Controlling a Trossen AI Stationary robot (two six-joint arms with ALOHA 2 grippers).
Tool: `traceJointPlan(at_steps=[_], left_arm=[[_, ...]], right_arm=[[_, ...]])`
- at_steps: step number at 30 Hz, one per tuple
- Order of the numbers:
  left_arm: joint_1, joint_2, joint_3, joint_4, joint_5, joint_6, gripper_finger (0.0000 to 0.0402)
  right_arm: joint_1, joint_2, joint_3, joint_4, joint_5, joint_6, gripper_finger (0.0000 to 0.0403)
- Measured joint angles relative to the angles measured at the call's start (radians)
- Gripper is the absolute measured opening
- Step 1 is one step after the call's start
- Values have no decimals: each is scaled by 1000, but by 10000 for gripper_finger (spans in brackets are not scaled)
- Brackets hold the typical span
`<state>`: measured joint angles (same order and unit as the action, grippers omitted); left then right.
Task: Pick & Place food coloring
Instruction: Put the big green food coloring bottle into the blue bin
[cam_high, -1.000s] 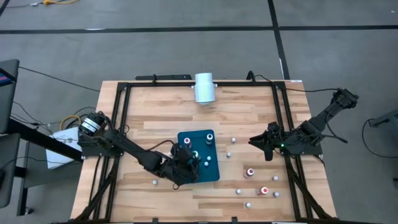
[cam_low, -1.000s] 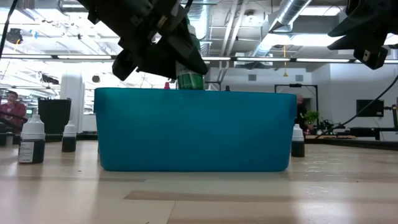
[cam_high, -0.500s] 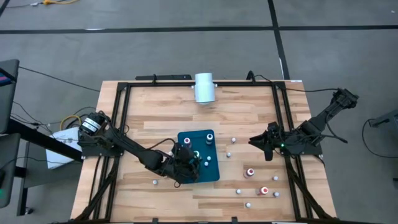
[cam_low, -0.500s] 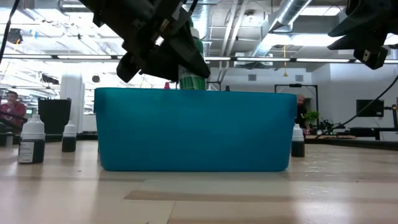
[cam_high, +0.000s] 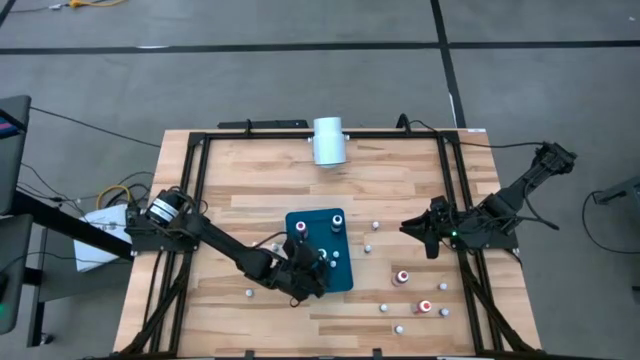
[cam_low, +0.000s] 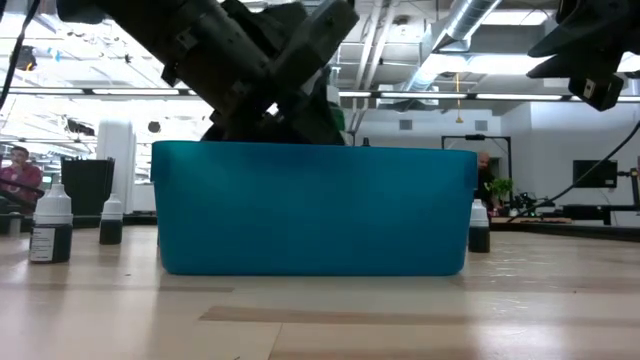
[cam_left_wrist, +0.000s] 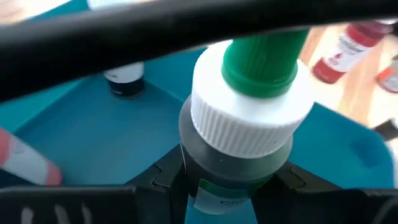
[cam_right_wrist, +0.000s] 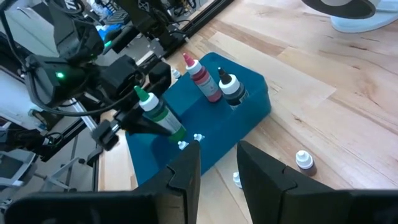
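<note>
The food coloring is a set of tiny bottles. One has a green tip over a white ribbed collar (cam_left_wrist: 249, 118); my left gripper (cam_left_wrist: 227, 186) is shut on it, low inside the teal tray (cam_high: 342, 280). A red bottle (cam_right_wrist: 202, 81) and a black one (cam_right_wrist: 231, 88) stand upright in the tray. In the low view the tray's near wall (cam_low: 310, 210) hides the held bottle's lower part. My right gripper (cam_high: 430, 238) waits over the table's right side, its fingers a little apart with nothing between them. My left gripper pinches the green-tipped bottle between its two fingers (cam_left_wrist: 163, 177), on the body just under the white collar (cam_left_wrist: 227, 168). The fingers slant down from the table's left. The bottle (cam_right_wrist: 158, 115) sits tilted in the hold; whether its base touches the tray floor, I cannot tell.
Several loose bottles lie or stand on the wood right of the tray, two with red tops (cam_high: 402, 277) (cam_high: 425, 306), and one lies at the near left (cam_high: 249, 293). A large white cylinder (cam_high: 328, 140) lies at the far edge. A black frame (cam_high: 195, 200) borders the table.
My left gripper has come down with the green-tipped bottle into the tray. In the low view the bottle's green tip stood above the tray's rim before; now it sits lower, behind the gripper and the rim. The grip has stayed shut on the bottle.
</note>
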<state>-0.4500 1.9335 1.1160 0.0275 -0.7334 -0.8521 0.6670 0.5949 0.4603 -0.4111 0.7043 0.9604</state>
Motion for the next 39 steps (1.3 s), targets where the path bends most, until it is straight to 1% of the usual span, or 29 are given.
traceJointPlan(at_steps=[7,12,19,26,32,34,39], left_arm=[[0,0,0,-47,-6,-10,122],[3,0,-1,-92,-4,-44,122],[4,0,-1,-93,-2,-46,122],[16,-2,0,-124,64,-43,122],[23,-2,0,-127,85,-20,123],[27,-3,0,-127,99,-17,130],[34,-3,0,-127,105,-5,162]], right_arm=[[0,0,0,-1,-1,0,95],[0,0,0,-2,-1,0,95],[0,0,0,-2,-1,0,95],[0,0,0,-1,-1,0,95],[0,0,0,0,-1,0,95],[0,0,0,0,-1,0,95],[0,0,0,0,-1,0,95]])
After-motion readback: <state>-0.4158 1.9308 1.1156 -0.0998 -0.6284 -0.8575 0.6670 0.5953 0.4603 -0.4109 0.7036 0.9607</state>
